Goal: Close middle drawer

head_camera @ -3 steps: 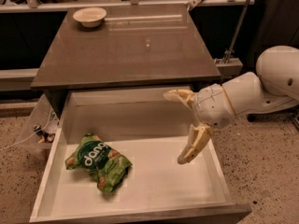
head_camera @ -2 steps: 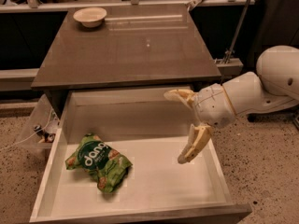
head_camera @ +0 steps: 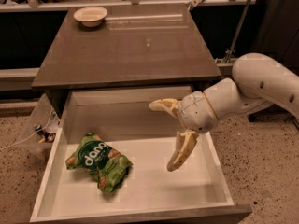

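Note:
The middle drawer [head_camera: 140, 197] is pulled far out below the cabinet top, with off-white walls and floor and a grey-brown front panel [head_camera: 140, 217] at the bottom edge. A green chip bag [head_camera: 99, 162] lies on its floor at the left. My gripper [head_camera: 161, 136] hangs over the right half of the drawer, above its floor. It is open and empty: one finger [head_camera: 163, 105] points left near the drawer's back, the other [head_camera: 181, 150] points down. The white arm [head_camera: 252, 85] reaches in from the right.
The glossy grey-brown cabinet top [head_camera: 131, 45] carries a white bowl [head_camera: 90, 15] at its back left. A clear bin [head_camera: 39, 125] with small items hangs at the cabinet's left side. Speckled floor [head_camera: 261, 162] lies to the right. A metal stand [head_camera: 236, 27] rises behind the cabinet.

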`<act>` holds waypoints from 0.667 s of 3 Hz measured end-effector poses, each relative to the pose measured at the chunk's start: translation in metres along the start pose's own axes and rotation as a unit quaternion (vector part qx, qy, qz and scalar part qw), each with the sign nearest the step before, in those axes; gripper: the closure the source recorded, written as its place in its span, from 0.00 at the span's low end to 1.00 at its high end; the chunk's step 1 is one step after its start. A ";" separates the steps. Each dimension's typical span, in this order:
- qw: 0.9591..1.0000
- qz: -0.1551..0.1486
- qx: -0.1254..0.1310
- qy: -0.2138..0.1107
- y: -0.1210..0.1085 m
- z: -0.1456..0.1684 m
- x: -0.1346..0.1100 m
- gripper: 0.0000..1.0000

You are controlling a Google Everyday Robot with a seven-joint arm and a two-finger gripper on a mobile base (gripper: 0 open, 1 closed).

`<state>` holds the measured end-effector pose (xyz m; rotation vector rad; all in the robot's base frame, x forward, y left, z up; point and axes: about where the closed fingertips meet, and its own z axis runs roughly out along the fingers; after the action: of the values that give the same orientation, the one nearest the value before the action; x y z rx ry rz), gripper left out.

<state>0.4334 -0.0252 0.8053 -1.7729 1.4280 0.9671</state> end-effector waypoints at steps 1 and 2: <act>1.000 0.009 -0.025 -0.017 0.003 0.016 0.008 0.00; 0.999 0.013 -0.045 -0.025 0.009 0.029 0.012 0.00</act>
<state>0.4217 -0.0081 0.7794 -1.7858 1.3993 1.0982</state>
